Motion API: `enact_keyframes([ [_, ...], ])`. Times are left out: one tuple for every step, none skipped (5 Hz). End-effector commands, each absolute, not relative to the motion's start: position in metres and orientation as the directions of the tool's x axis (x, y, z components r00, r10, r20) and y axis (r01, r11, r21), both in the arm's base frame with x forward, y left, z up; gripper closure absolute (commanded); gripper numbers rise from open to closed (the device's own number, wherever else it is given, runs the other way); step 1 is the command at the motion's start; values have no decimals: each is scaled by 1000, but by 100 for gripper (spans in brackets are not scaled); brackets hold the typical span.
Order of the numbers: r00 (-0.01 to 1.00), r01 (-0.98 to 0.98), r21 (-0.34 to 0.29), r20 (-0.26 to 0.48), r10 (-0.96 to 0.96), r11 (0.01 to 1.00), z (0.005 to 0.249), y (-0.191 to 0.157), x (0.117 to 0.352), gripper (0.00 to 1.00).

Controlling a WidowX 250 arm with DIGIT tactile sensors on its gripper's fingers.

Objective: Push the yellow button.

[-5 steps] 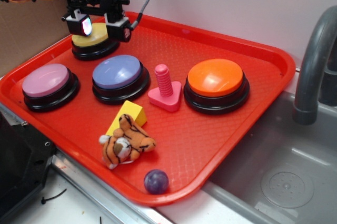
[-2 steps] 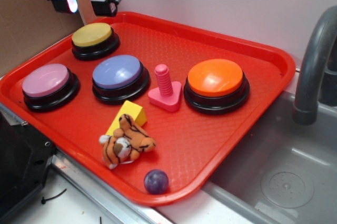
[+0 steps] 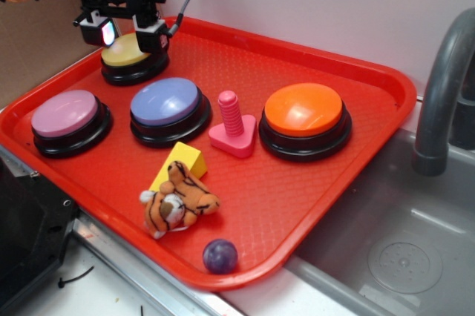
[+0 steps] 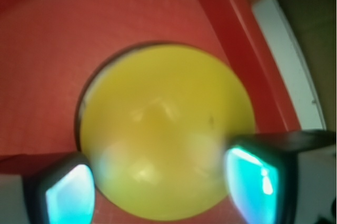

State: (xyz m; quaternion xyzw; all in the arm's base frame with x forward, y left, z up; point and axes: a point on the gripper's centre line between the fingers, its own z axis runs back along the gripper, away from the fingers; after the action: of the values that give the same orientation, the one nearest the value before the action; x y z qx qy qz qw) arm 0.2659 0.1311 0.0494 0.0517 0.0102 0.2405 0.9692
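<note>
Between the spread jaws of our gripper sits the yellow button, just below; nothing held.

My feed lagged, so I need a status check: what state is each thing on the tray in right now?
Pincer: open, over the yellow button; contact unclear.
Yellow button: on tray, far left corner.
Pink button: untouched.
Blue button: untouched.
Orange button: untouched.
Pink screw: upright on its base.
Yellow wedge: right behind the tiger.
Tiger: lying down.
Purple ball: near tray's front edge.
</note>
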Motion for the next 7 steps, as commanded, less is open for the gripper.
enact_keyframes([
  [887,-458,123,6,461,880,55,140,267,0],
  [895,-446,103,42,444,889,78,134,268,0],
  [892,-448,84,100,440,890,106,131,268,0],
  [892,-447,75,109,438,892,116,131,267,0],
  [894,-442,76,121,432,894,124,129,264,0],
  [895,-439,77,129,428,895,132,127,264,0],
  [896,-434,71,136,422,898,139,128,262,0],
])
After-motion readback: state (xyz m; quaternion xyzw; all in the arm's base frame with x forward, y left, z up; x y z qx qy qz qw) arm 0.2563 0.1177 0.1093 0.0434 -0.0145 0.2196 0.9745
